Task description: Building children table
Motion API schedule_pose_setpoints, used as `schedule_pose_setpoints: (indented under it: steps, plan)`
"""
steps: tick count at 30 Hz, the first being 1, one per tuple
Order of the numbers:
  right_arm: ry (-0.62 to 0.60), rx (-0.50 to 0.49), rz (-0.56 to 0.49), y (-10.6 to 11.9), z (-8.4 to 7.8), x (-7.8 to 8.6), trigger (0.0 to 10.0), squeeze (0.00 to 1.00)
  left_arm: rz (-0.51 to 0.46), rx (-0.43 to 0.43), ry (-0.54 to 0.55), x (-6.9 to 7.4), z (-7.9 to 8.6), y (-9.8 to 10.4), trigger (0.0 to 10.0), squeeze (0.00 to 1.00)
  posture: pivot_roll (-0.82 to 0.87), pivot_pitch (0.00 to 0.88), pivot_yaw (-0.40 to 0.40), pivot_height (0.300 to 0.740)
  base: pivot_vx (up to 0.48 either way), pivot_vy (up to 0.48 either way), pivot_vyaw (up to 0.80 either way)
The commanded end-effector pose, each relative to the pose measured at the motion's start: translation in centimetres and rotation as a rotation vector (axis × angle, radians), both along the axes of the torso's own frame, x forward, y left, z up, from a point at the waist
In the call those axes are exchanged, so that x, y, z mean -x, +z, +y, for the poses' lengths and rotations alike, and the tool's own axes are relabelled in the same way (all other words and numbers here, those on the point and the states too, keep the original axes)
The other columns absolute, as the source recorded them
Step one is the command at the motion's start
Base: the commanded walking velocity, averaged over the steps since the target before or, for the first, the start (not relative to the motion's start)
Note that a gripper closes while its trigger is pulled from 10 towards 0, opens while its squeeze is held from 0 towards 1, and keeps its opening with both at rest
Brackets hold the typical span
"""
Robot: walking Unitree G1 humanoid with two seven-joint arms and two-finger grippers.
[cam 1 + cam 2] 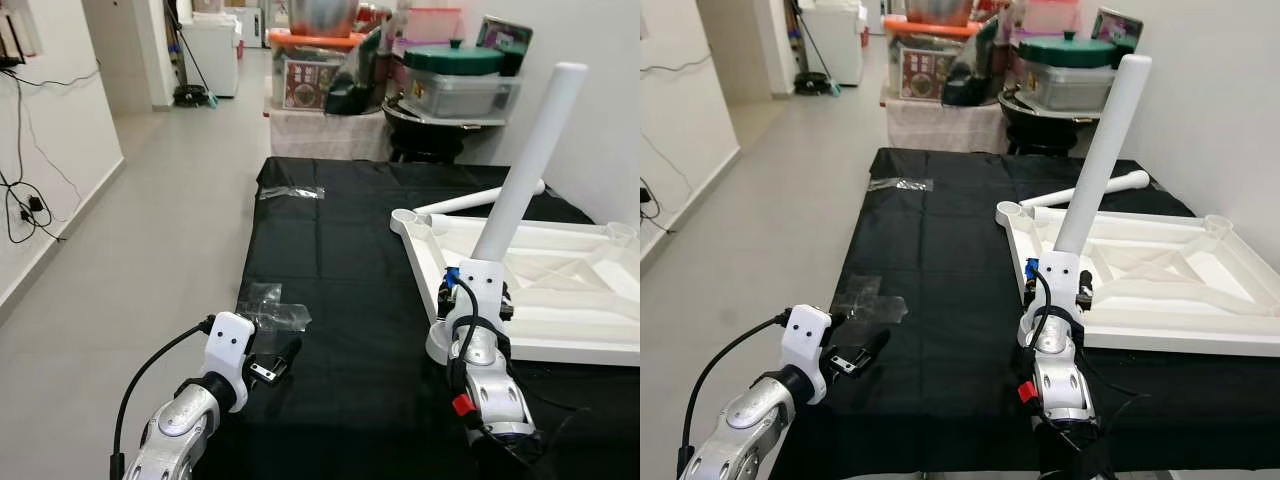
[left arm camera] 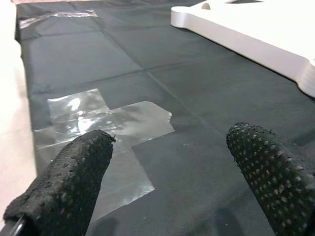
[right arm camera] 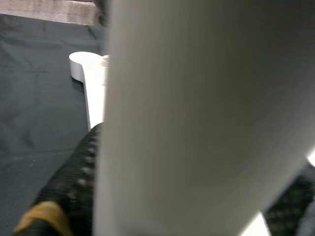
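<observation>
The right gripper (image 1: 1072, 285) fingers clamp the white leg (image 1: 1095, 165) upright over the tabletop (image 1: 1160, 300) corner socket, probably for fitting; the left gripper (image 2: 172, 172) fingers are spread wide, holding nothing.

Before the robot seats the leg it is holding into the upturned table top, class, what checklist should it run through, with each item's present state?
1. Right gripper shut on the white table leg: ok.
2. Leg upright: not ok, it tilts.
3. Leg end lined up with the near corner socket: cannot tell, the wrist hides it.
4. Table top lying upside down on the black cloth: ok.
5. Left gripper open, holding nothing, over the clear tape: ok.
6. Second leg lying behind the top: ok.
</observation>
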State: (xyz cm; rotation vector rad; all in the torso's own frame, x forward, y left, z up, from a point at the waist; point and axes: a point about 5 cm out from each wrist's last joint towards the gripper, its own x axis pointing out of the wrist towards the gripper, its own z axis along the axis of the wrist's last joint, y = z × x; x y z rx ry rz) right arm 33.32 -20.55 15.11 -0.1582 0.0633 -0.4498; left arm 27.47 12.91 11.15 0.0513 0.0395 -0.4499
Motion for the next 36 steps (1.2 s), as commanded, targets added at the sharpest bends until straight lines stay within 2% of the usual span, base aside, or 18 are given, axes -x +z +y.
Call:
schedule_pose_setpoints:
  steps: [1,2,5,8,12,13,16,20,23,25,28,31,32,36]
  plan:
    - [-0.025,-0.010,-0.083,1.3,-1.0,0.2,10.0,1.00,0.016,-0.008,-0.005,0.0,-0.1,-0.2,10.0,0.00,0.08,0.000,-0.075,0.740,0.000,0.000,0.00]
    - [0.005,-0.029,-0.164,2.4,-1.1,0.4,10.0,1.00,0.017,-0.008,-0.006,0.1,0.0,-0.2,10.0,0.00,0.08,0.000,-0.074,0.740,0.000,0.000,0.00]
    - [0.034,-0.017,-0.215,3.2,-1.1,0.9,10.0,1.00,0.017,-0.008,-0.006,0.1,0.0,-0.3,10.0,0.00,0.07,0.000,-0.077,0.740,0.000,0.000,0.00]
    - [0.074,0.061,-0.290,4.3,-0.9,2.1,10.0,1.00,0.019,-0.008,-0.006,0.2,0.0,-0.3,10.0,0.00,0.06,0.000,-0.073,0.740,0.000,0.000,0.00]
    - [0.083,0.093,-0.307,4.5,-0.9,2.6,10.0,1.00,0.020,-0.007,-0.007,0.2,-0.1,-0.4,10.0,0.00,0.06,0.000,-0.073,0.740,0.000,0.000,0.00]
    - [0.118,0.098,-0.311,4.3,-0.6,3.6,10.0,1.00,0.021,-0.009,-0.009,0.2,0.0,-0.4,10.0,0.00,0.05,0.000,-0.071,0.740,0.000,0.000,0.00]
    - [0.136,0.097,-0.315,4.3,-0.4,4.0,10.0,1.00,0.021,-0.010,-0.010,0.2,0.0,-0.4,10.0,0.00,0.05,0.000,-0.071,0.740,0.000,0.000,0.00]
    - [0.239,0.105,-0.375,4.5,0.9,5.7,10.0,1.00,0.022,-0.011,-0.009,0.2,0.1,-0.5,10.0,0.00,0.04,0.000,-0.063,0.740,0.000,0.000,0.00]
    - [0.288,0.085,-0.401,4.7,1.6,6.1,10.0,1.00,0.023,-0.012,-0.011,0.2,0.1,-0.5,10.0,0.00,0.04,0.000,-0.063,0.740,0.000,0.000,0.00]
    - [0.371,0.046,-0.406,4.9,2.5,6.0,10.0,1.00,0.022,-0.013,-0.010,0.1,0.1,-0.5,10.0,0.00,0.03,0.000,-0.058,0.740,0.000,0.000,0.00]
    - [0.445,0.048,-0.385,4.7,3.2,6.4,10.0,1.00,0.021,-0.016,0.007,0.1,0.5,-0.4,10.0,0.00,0.03,0.000,-0.062,0.740,0.000,0.000,0.00]
    - [0.491,0.074,-0.363,4.2,3.4,7.3,10.0,1.00,0.020,-0.013,0.034,0.2,1.0,-0.3,10.0,0.00,0.03,0.000,-0.063,0.740,0.000,0.000,0.00]
    - [0.525,0.093,-0.358,4.0,3.5,8.1,10.0,1.00,0.021,-0.008,0.053,0.3,1.3,-0.4,10.0,0.00,0.02,0.000,-0.061,0.740,0.000,0.000,0.00]
    - [0.577,0.138,-0.369,4.2,3.5,9.2,10.0,1.00,0.022,0.000,0.064,0.5,1.4,-0.4,10.0,0.00,0.01,0.000,-0.050,0.740,0.000,0.000,0.00]
